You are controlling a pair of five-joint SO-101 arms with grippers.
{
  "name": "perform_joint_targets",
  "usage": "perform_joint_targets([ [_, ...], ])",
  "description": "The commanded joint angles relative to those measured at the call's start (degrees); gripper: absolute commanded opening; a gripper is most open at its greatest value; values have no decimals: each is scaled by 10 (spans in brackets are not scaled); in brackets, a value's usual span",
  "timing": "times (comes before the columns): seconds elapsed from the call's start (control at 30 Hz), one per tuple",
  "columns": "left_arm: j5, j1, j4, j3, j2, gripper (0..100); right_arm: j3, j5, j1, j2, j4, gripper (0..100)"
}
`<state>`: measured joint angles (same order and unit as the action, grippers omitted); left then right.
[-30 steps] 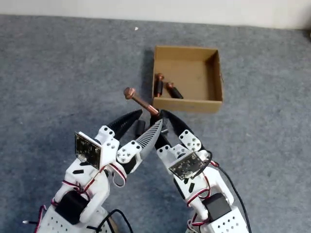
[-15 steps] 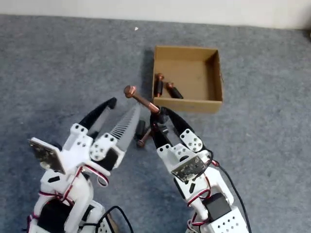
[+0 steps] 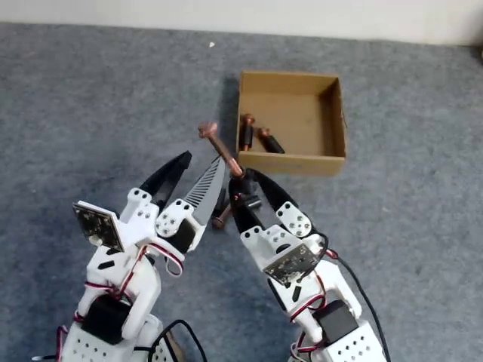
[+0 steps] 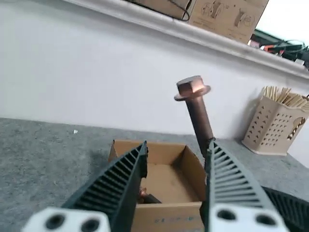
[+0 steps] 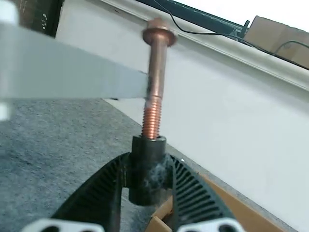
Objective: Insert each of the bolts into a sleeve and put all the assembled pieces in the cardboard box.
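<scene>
The right gripper (image 5: 147,166) is clamping the black cylindrical sleeve (image 5: 148,147), steadying the copper hex-head bolt (image 5: 155,82) seated in it, while the left gripper (image 4: 177,145) is gaping open alongside.

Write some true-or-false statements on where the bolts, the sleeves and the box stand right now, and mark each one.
1. The right gripper is shut on a black sleeve with a bolt standing in it. True.
2. The cardboard box is empty. False: two assembled pieces lie inside it.
3. The left gripper is open. True.
4. The bolt is pushed into the sleeve up to its head. False: its thread and most of its shank stick out above the sleeve.
</scene>
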<state>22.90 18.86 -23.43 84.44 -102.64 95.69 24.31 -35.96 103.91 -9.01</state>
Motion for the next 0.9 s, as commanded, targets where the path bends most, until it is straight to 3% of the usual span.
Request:
perform_joint_targets([
  [0.0,8,4,48,15,0,210,68,4,-14,14,1,5],
  [0.6,7,42,49,15,-18,207,68,4,-13,13,-7,5],
  [0.87,6,41,52,14,-18,37,68,4,-21,13,-35,5],
])
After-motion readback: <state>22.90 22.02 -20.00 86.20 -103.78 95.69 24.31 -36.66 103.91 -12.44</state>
